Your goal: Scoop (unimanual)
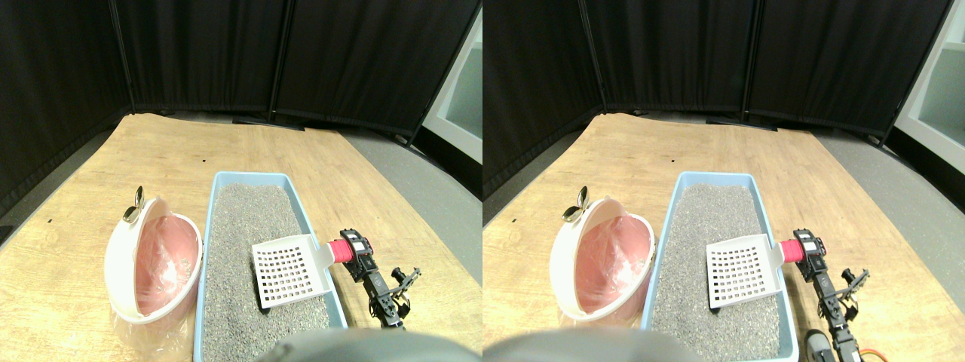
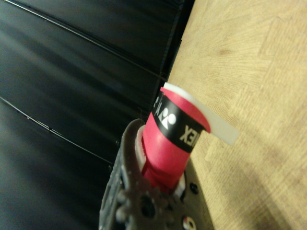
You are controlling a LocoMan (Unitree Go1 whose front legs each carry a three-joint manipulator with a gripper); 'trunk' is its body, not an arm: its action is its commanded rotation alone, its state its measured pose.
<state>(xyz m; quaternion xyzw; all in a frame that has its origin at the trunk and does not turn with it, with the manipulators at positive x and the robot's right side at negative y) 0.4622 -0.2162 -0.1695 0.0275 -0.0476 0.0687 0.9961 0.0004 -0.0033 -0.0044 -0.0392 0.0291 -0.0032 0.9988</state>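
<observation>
A white slotted scoop [image 1: 290, 271] is held level over the grey litter [image 1: 241, 219] in the light blue litter box [image 1: 226, 181], near its right wall. The scoop's red wrapped handle [image 1: 341, 250] sticks out over that wall, and my right gripper [image 1: 356, 253] is shut on it from the right. In the wrist view the red handle [image 2: 170, 143] with its black band runs out of the dark jaw frame, and a white edge of the scoop [image 2: 220, 127] shows beyond it. I see nothing lying on the scoop's grid.
A white round bin [image 1: 121, 256] with a pink liner lies tilted just left of the litter box, with a shiny metal clip [image 1: 136, 207] at its top rim. Everything rests on a wooden board [image 1: 188, 143]. Black curtains close off the back, and grey floor lies to the right.
</observation>
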